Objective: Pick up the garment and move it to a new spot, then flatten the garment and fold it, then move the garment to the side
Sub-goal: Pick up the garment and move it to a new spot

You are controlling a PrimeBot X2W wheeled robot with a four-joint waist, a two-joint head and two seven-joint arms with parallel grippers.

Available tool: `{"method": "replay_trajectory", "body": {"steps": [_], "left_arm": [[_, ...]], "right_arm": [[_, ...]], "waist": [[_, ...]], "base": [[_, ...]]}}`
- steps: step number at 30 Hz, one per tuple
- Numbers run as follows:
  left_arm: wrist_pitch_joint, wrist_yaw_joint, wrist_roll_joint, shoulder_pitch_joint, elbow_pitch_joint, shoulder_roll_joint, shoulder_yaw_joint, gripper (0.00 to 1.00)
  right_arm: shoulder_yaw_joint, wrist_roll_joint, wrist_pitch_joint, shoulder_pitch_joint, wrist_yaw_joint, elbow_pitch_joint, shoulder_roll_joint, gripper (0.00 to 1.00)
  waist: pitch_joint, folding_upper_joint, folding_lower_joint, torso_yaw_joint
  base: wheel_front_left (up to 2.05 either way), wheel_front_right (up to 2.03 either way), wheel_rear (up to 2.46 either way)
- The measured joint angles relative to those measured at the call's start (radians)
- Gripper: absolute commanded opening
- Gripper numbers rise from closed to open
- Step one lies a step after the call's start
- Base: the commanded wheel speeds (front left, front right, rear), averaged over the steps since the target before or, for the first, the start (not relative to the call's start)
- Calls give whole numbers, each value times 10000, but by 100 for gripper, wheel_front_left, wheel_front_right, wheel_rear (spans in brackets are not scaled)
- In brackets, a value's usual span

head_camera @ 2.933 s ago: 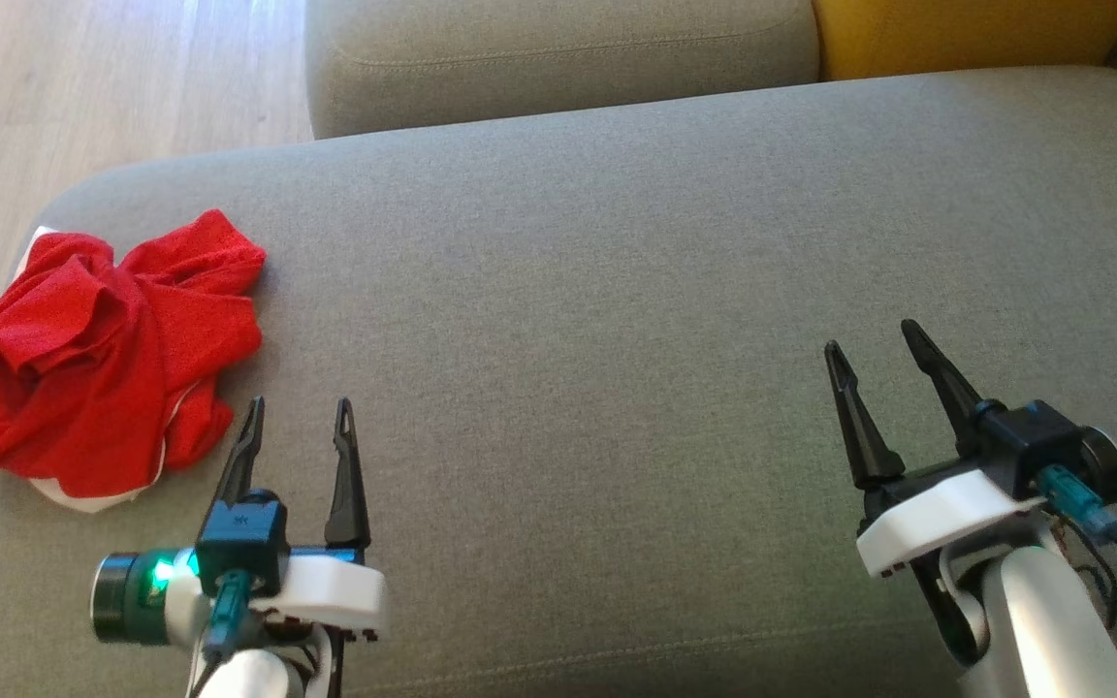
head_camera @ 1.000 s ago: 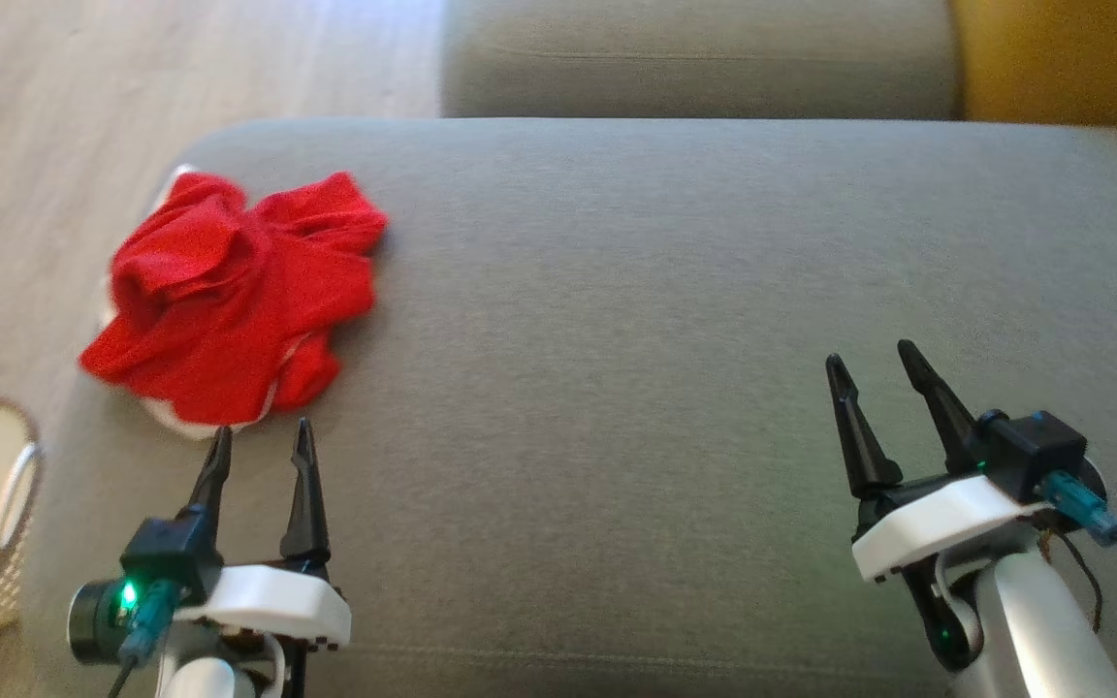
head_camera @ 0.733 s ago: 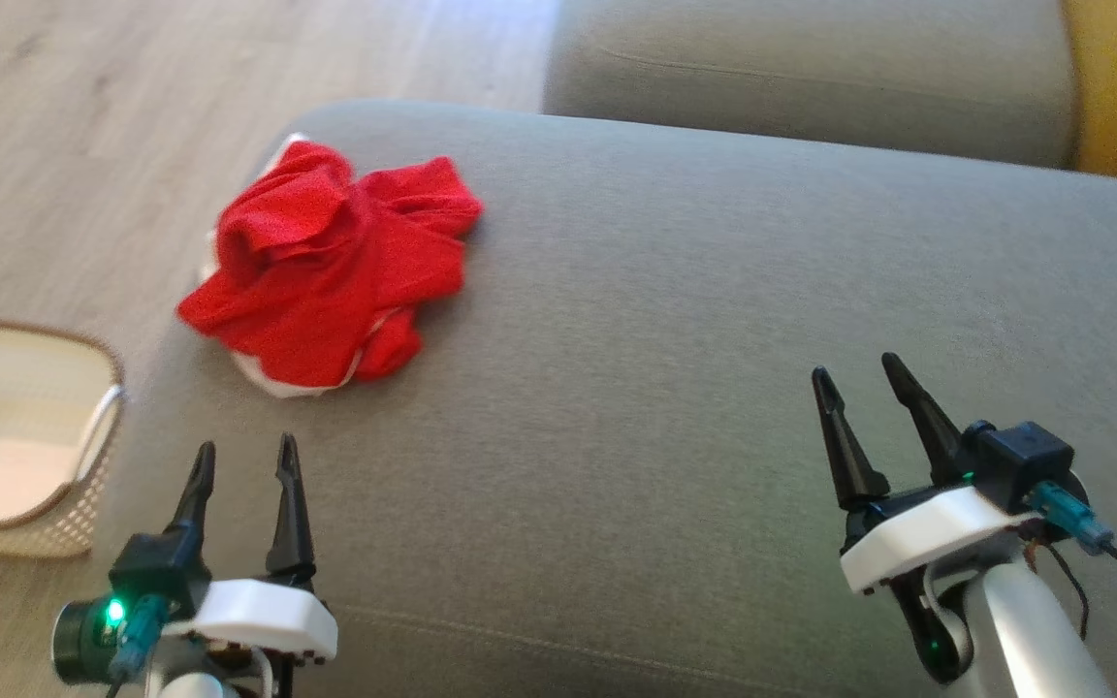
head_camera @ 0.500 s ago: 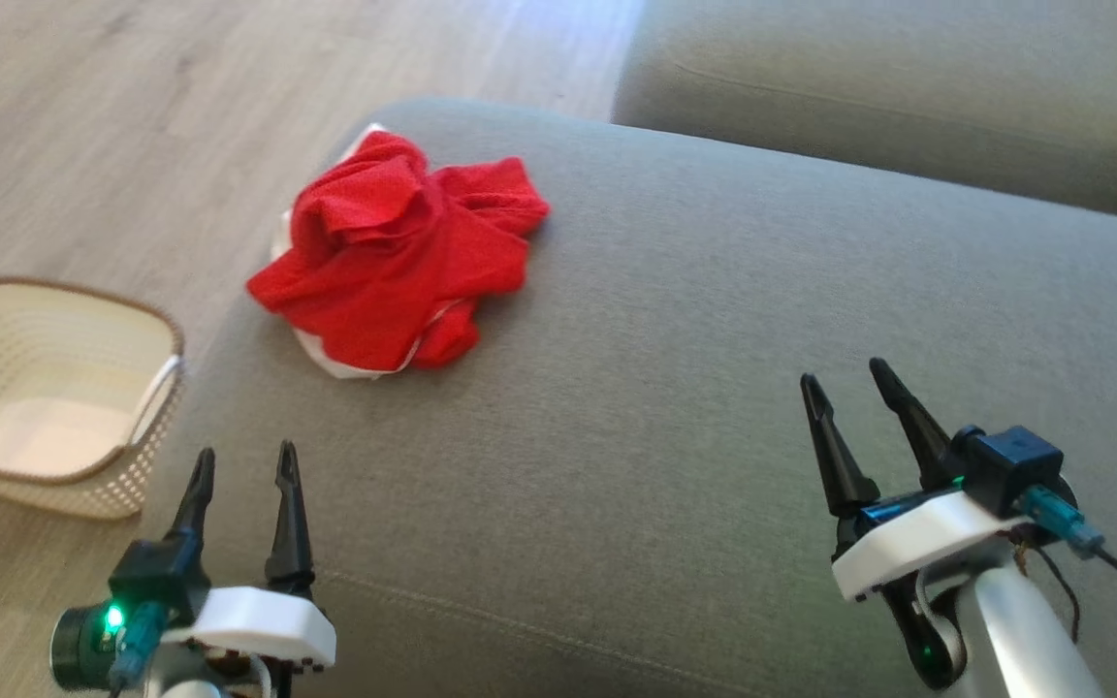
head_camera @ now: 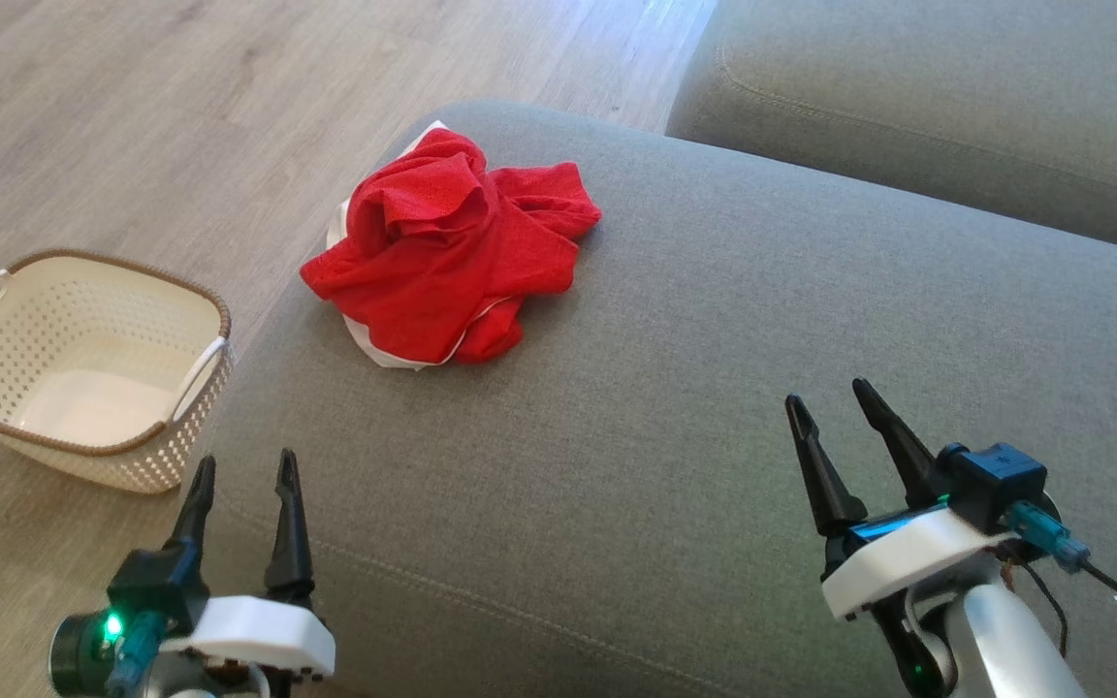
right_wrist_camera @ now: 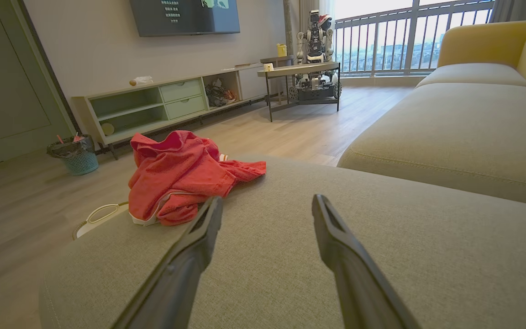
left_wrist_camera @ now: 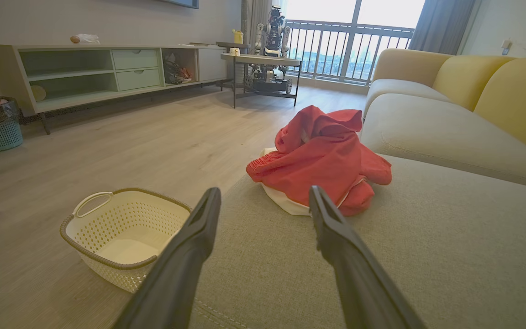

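Head view: red garment [head_camera: 452, 257], bunched into a heap with a white edge peeping out beneath, at the far left end of the grey sofa seat [head_camera: 714, 407], close to its rounded edge. Folds piled over one another; kind of garment, sleeves and collar impossible to make out. Left pincer [head_camera: 244, 461] at lower left, fingers [head_camera: 289, 528] spread with nothing between them, over the seat's near left corner, well apart from the garment; lower part cut off by the bottom edge. Right pincer [head_camera: 825, 393] at lower right, likewise spread and holding nothing, above bare seat fabric, far from the garment; pale forearm [head_camera: 1005, 640] cut off at the corner. Cream perforated basket [head_camera: 132, 470] with a brown rim on the wooden floor [head_camera: 132, 116], just beside the seat's left end. Second grey cushion [head_camera: 908, 97] at upper right, cut off by the top edge.

Left wrist view: garment ahead, beyond the two dark fingers, a little of its white hem hidden behind one fingertip; basket at lower left, one side hidden behind the other finger.

Right wrist view: garment to the left, beyond the fingers; basket mostly hidden behind the seat's edge, one handle showing.
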Motion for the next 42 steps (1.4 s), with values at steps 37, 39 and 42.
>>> {"method": "replay_trajectory", "body": {"steps": [37, 39, 42], "left_arm": [[899, -1691, -1733, -6423, 2520, 1450, 872, 100], [1197, -1699, -1933, -6990, 2941, 1680, 546, 100], [1856, -1701, -2299, -7641, 3622, 2015, 15, 100]], "right_arm": [[-951, -1705, 690, -1378, 0, -2368, -86, 100], [-918, -1684, 761, -1382, 0, -2500, -94, 100], [-901, -1684, 769, -1430, 0, -2663, -104, 100]], "waist": [[3622, 0, 4, -1553], [3875, 0, 4, -1719], [4208, 0, 4, -1942]], "base": [[0, 0, 0], [0, 0, 0], [0, 0, 0]]}}
